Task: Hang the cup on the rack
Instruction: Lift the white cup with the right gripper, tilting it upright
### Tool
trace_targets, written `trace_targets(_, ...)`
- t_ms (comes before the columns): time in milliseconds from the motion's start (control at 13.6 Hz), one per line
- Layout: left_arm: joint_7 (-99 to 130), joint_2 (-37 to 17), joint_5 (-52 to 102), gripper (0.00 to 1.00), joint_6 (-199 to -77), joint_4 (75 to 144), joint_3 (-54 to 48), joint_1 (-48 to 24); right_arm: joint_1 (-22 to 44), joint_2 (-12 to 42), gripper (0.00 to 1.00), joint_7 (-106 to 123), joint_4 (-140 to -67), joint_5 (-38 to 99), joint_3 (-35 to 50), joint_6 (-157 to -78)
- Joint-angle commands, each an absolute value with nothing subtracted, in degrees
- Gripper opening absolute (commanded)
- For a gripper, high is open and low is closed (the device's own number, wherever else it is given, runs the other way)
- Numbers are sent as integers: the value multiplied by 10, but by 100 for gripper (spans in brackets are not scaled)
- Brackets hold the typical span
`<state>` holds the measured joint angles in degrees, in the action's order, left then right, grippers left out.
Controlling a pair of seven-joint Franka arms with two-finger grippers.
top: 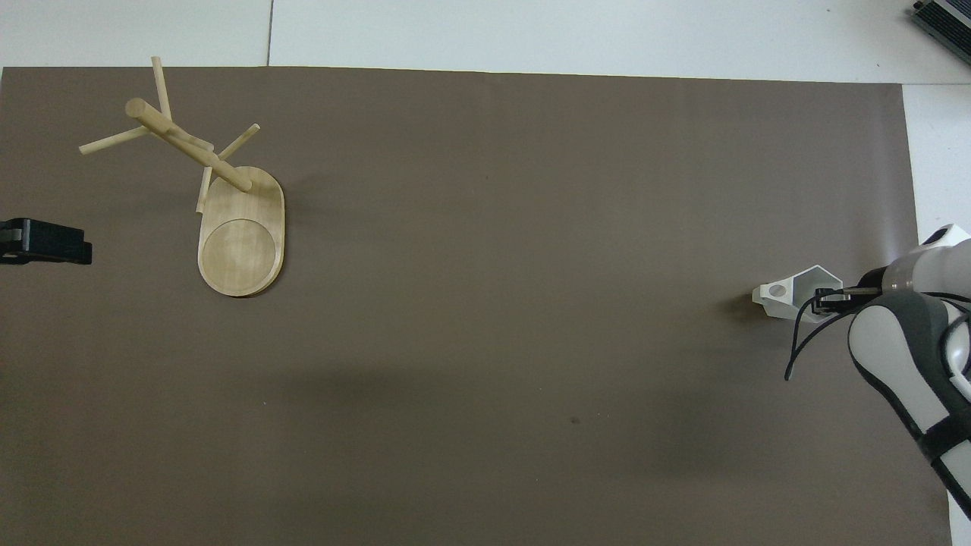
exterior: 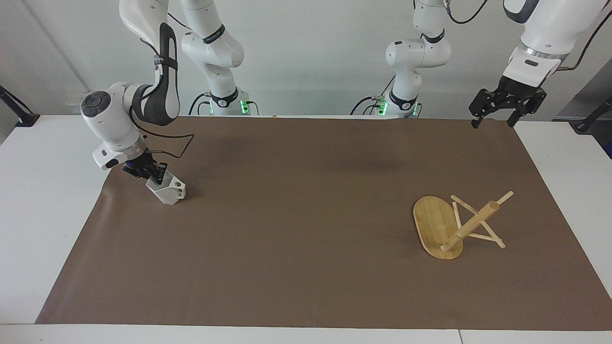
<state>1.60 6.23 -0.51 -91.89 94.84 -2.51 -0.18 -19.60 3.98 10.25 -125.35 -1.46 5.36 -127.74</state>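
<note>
Right gripper (exterior: 155, 177), at the right arm's end of the table, is down at the cup (exterior: 167, 191). Its fingers are still closing on the cup's rim wall, on the side turned away from the handle. The cup is white and faceted and is tilted, its mouth leaning toward the gripper. Its lower edge is on or just above the brown mat (exterior: 306, 220); which of the two cannot be told. The blocky handle, pierced by a round hole, points toward the middle of the table. In the overhead view the same closing grip shows at the mat's edge, the right gripper (top: 823, 297) overlapping the cup (top: 789, 296) from the arm's side.

The middle of the mat (top: 485, 303) separates the cup from the rack, which are well apart.

The rack (exterior: 454, 224) stands toward the left arm's end of the table, farther from the robots than the cup. It is upright on its oval base, which lies flat on the mat. The thick post carries thin crossing pegs, and none of them holds anything. In the overhead view the rack (top: 227, 197) appears with its post leaning away from the camera.

Left gripper (exterior: 495, 117) waits raised over the middle of the mat's edge at the left arm's end, fingers apart and holding nothing. In the overhead view only the left gripper (top: 45, 241) tip shows at the frame edge.
</note>
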Motion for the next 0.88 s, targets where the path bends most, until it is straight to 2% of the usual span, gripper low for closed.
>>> trace_targets(0,18,78,1,100,-908,964,-26,3,-199,32,0,98,-1252,-14,56,-1257)
trace_targets(811,11,77,21,100,-926,969,-29,4,-199,33,0,94,-1201,-10,56,-1190)
